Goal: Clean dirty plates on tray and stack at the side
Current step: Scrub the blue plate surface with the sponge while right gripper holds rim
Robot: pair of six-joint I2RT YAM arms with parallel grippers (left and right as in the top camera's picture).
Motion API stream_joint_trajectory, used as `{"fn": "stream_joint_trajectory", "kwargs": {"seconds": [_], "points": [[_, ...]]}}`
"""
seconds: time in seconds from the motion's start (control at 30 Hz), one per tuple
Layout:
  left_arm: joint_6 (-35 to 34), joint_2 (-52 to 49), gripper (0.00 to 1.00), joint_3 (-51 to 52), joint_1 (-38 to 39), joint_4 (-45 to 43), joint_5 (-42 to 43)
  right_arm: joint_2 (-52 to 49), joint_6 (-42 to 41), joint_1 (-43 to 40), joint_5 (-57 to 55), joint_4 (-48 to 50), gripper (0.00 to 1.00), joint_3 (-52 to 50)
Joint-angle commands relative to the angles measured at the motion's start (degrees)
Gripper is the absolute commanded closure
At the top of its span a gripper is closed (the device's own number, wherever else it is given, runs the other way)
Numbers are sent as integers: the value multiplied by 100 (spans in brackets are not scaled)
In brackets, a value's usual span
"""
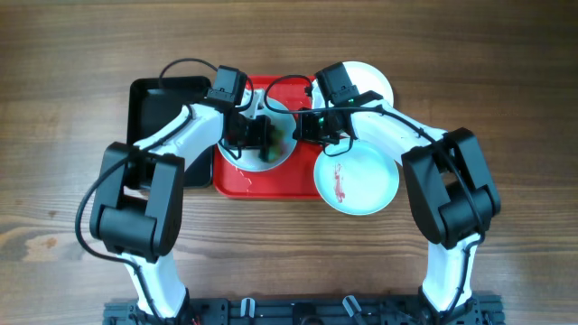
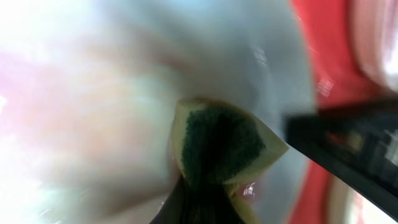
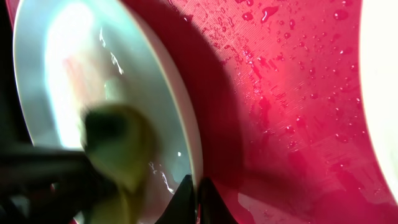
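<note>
A pale plate (image 1: 275,159) lies tilted on the red tray (image 1: 271,183). My left gripper (image 1: 257,135) is shut on a yellow and green sponge (image 2: 217,143) and presses it against the plate's wet face (image 2: 124,93). My right gripper (image 1: 309,126) is shut on that plate's rim (image 3: 194,149), one finger on each side, in the right wrist view (image 3: 198,198). A mint-blue plate (image 1: 357,178) with a red sauce streak rests over the tray's right edge. A white plate (image 1: 370,79) lies at the back right, partly hidden by the right arm.
A black tray (image 1: 158,99) lies against the red tray's left side, under the left arm. Water drops cover the red tray's floor (image 3: 298,93). Bare wooden table (image 1: 506,108) surrounds both trays.
</note>
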State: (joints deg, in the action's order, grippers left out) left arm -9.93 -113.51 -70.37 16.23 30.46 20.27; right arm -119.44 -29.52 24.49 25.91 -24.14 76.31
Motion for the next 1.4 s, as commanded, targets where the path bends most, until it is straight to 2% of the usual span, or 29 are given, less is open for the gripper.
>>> {"fn": "stream_joint_trajectory", "kwargs": {"seconds": [0.0,0.1,0.27,0.4,0.57,0.73,0.93,1.03,1.17,1.37], "points": [[-614,-168,96,94,-133,-107,-3167,-136,103,-28,-52,-50,96,-11],[-1097,-166,96,94,-133,-376,-3864,-136,103,-28,-55,-50,96,-11],[-1637,-168,96,94,-120,-702,-3904,-136,105,-28,-55,-50,96,-11],[-1510,-168,96,94,-59,-901,-2861,-136,103,-28,-52,-42,96,-11],[-308,-168,96,94,72,-960,-787,-136,105,-28,-52,-50,96,-11],[387,-168,96,94,179,-743,157,-136,127,-28,-50,-55,96,-11],[1322,-168,96,94,184,212,1119,-136,129,-28,-52,-55,96,-11],[1720,-168,96,94,175,680,1095,-136,131,-28,-52,-55,96,-11],[1665,-168,96,94,138,970,393,-136,129,-28,-50,-55,96,-11],[326,-168,96,94,125,1047,-1738,-136,129,-28,-50,-55,96,-11]]}}
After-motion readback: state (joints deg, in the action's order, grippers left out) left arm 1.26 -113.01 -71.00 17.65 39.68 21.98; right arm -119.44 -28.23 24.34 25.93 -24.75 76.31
